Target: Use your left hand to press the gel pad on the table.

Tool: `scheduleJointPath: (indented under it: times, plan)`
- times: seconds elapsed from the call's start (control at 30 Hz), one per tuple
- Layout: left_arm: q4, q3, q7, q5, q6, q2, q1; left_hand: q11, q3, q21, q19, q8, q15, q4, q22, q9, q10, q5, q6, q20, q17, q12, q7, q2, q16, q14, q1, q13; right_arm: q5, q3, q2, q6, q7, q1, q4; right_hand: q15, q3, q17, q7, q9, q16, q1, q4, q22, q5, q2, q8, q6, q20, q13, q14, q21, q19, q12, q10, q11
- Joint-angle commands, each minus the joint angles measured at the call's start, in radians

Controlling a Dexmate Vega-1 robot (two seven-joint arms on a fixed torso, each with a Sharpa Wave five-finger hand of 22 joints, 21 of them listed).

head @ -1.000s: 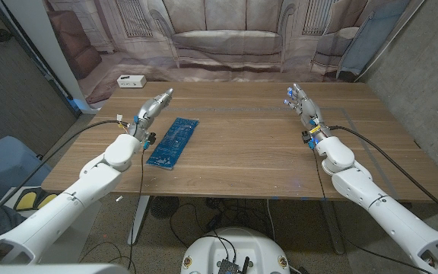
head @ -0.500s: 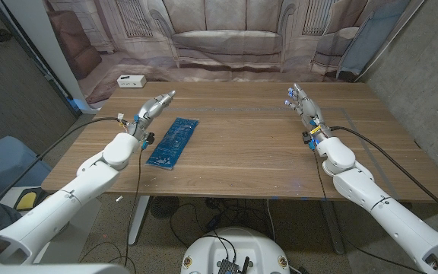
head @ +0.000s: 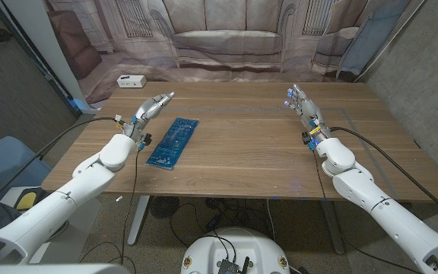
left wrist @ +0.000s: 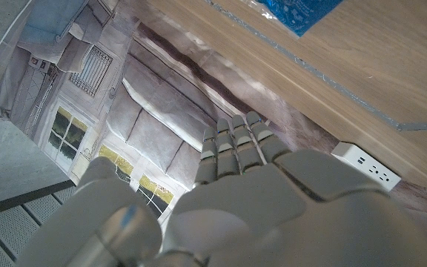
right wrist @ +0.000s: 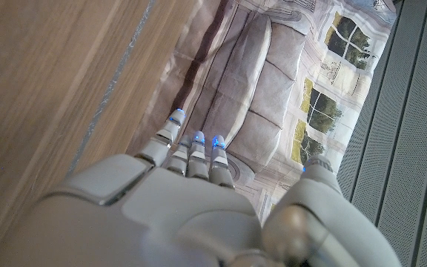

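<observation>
Gel pad (head: 173, 141), blue and flat on the bench (head: 249, 152) at middle left of the frame, looks soft and squishy, so the empty left hand (head: 152, 107), fingers straight beside it, should push its middle.

Head view high over the table (head: 249, 152); wrist views close behind each hand, sharing the backdrop (head: 226, 38).

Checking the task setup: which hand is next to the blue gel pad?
The left hand, beside the blue gel pad near the table's left edge, not touching it. The right hand is across the table, far from it.
</observation>
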Motion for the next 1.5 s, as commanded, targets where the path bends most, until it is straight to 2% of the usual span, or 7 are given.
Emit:
scheduleJointPath:
  times: [0.03,0.33,0.6,0.8,1.03,1.33,1.5]
  plan:
    - [0.017,-0.013,0.032,0.044,-0.040,0.012,0.024,0.002,0.001,0.000,0.027,0.006,0.002,-0.006,0.003,0.002,0.024,-0.002,0.022,-0.003,0.002,0.006,0.006,0.001,0.003,0.022,0.013,0.001,-0.006,-0.006,-0.010,-0.033,0.000,0.010,-0.013,0.000,0.000,0.001,-0.001,0.003,0.006,0.007,-0.008,0.003,0.008,-0.001,0.005,0.009,0.008,0.001,0.007,0.001,0.001,0.005,0.011,-0.003]
    - [0.004,-0.006,0.010,0.079,0.008,0.049,0.019,0.006,0.001,-0.003,0.041,0.000,0.007,-0.012,0.002,0.002,0.028,-0.001,0.026,-0.001,0.002,0.003,0.004,0.000,-0.004,0.025,0.022,0.002,-0.010,-0.016,0.008,-0.022,-0.004,0.022,0.002,0.002,0.000,0.001,-0.002,0.003,0.006,0.008,-0.009,0.003,0.007,-0.002,0.004,0.009,0.010,0.001,0.009,0.001,0.000,0.005,0.014,-0.002]
    - [-0.069,0.022,0.118,0.262,0.144,0.072,0.012,-0.006,0.002,-0.009,0.049,-0.001,-0.002,-0.018,0.002,0.002,0.020,0.000,0.038,-0.001,0.002,-0.005,-0.010,0.002,-0.011,0.023,0.031,0.002,-0.013,-0.009,0.010,-0.019,-0.026,0.005,-0.009,0.002,0.000,0.000,-0.001,0.003,0.006,0.008,-0.010,0.003,0.007,0.000,0.005,0.011,0.011,0.002,0.011,0.001,-0.001,0.005,0.016,-0.003]
    - [-0.076,0.046,0.109,0.308,0.184,0.081,-0.019,-0.007,0.002,-0.012,0.051,-0.001,-0.006,-0.020,0.002,0.002,0.023,0.000,0.046,-0.001,0.002,-0.006,-0.011,0.003,-0.012,0.027,0.034,0.003,-0.013,-0.008,0.013,-0.017,-0.029,0.005,-0.008,0.002,0.001,0.000,-0.002,0.003,0.007,0.010,-0.011,0.003,0.007,0.001,0.005,0.012,0.013,0.002,0.012,0.001,0.000,0.006,0.019,-0.001]
    - [-0.109,0.070,0.122,0.365,0.248,0.088,-0.025,-0.015,0.003,-0.015,0.052,-0.003,-0.009,-0.022,0.002,0.002,0.024,0.000,0.047,-0.002,0.002,-0.008,-0.011,0.004,-0.014,0.028,0.037,0.003,-0.013,-0.011,0.017,-0.016,-0.024,0.012,0.001,0.002,0.001,0.000,-0.002,0.003,0.006,0.011,-0.012,0.003,0.007,0.002,0.005,0.012,0.013,0.002,0.012,0.001,-0.001,0.006,0.021,-0.003]
    - [-0.145,0.105,0.140,0.455,0.303,0.100,-0.034,-0.017,0.004,-0.018,0.057,-0.004,-0.012,-0.025,0.003,0.003,0.029,0.000,0.055,-0.002,0.003,-0.009,-0.013,0.007,-0.016,0.030,0.042,0.003,-0.015,-0.020,0.026,-0.004,-0.010,0.031,0.024,0.002,0.002,0.000,-0.004,0.003,0.006,0.012,-0.013,0.003,0.007,0.004,0.005,0.014,0.014,0.002,0.012,0.001,-0.001,0.006,0.023,-0.005]
    - [-0.113,0.113,0.222,0.491,0.249,0.080,-0.033,-0.039,0.006,-0.019,0.083,0.005,-0.021,-0.030,0.003,0.003,0.072,-0.001,0.099,-0.002,0.003,0.001,-0.018,0.014,-0.009,0.065,0.050,0.003,-0.014,-0.020,0.030,0.005,-0.005,0.034,0.034,0.002,0.001,0.000,-0.005,0.003,0.006,0.012,-0.013,0.003,0.007,0.004,0.005,0.015,0.014,0.002,0.012,0.001,-0.001,0.006,0.024,-0.004]
